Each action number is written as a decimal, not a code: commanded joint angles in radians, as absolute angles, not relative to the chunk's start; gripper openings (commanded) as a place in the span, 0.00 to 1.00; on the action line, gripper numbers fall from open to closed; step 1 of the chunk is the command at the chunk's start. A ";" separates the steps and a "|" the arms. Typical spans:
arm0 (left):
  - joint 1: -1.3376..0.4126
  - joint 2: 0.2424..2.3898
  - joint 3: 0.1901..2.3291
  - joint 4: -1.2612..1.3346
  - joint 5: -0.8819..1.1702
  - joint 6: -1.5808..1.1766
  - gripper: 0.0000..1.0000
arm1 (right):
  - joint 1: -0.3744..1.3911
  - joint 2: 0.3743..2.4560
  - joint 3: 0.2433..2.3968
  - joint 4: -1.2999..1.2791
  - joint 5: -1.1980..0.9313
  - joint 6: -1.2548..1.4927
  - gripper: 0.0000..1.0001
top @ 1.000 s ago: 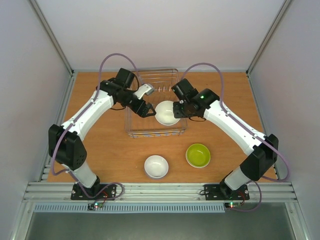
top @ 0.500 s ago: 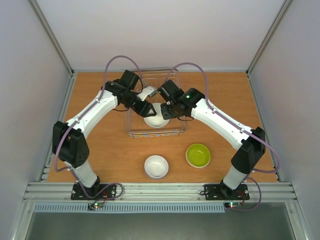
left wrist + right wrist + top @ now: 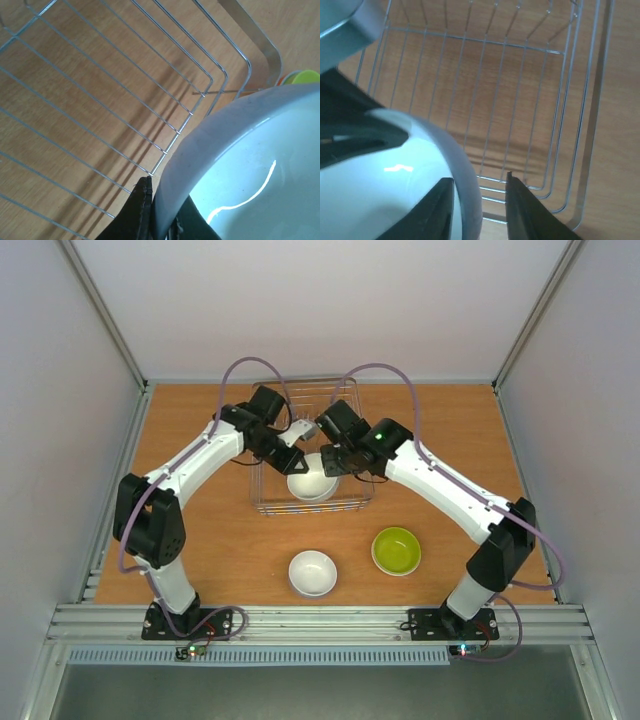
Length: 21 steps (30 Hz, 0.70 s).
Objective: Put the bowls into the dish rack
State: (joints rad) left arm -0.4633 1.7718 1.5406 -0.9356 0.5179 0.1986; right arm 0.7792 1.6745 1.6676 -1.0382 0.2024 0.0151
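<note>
A white bowl (image 3: 312,482) is held in the air above the silver wire dish rack (image 3: 362,440). My left gripper (image 3: 296,462) is shut on its left rim; in the left wrist view the gripper (image 3: 161,196) pinches the bowl (image 3: 250,165) wall. My right gripper (image 3: 335,464) is at the bowl's right rim. In the right wrist view this gripper (image 3: 479,184) stands open, the bowl (image 3: 395,190) rim between its fingers with a gap on the outer side. A pale grey-white part of my left gripper shows there too.
Another white bowl (image 3: 312,572) and a yellow-green bowl (image 3: 396,550) rest on the wooden table in front of the rack. The rack's wire floor (image 3: 100,100) and its right wall (image 3: 590,125) lie well below both grippers.
The white bowl moved left above the rack. My left gripper came in and shut on its rim. My right gripper, shut on it before, has opened.
</note>
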 commanded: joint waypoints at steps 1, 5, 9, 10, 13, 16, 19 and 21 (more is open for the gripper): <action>-0.479 1.716 1.504 -0.891 0.591 0.271 0.00 | 0.770 1.545 1.566 -0.931 0.232 -0.007 0.45; -0.476 1.688 1.449 -0.812 0.587 0.276 0.00 | 0.769 1.421 1.438 -0.803 0.230 -0.010 0.98; -0.462 1.666 1.401 -0.730 0.656 0.264 0.01 | 0.765 1.391 1.376 -0.751 0.216 -0.021 0.99; -0.455 1.661 1.387 -0.708 0.684 0.255 0.01 | 0.763 1.389 1.366 -0.743 0.211 -0.015 0.99; -0.427 1.635 1.338 -0.612 0.748 0.209 0.00 | 0.762 1.347 1.304 -0.675 0.153 0.016 0.99; -0.388 1.594 1.273 -0.487 0.803 0.135 0.00 | 0.754 1.284 1.227 -0.591 0.073 0.080 0.96; -0.344 1.564 1.211 -0.364 0.838 0.041 0.00 | 0.752 1.233 1.176 -0.555 0.040 0.127 0.91; -0.320 1.550 1.175 -0.278 0.859 -0.018 0.01 | 0.751 1.206 1.139 -0.525 0.013 0.148 0.89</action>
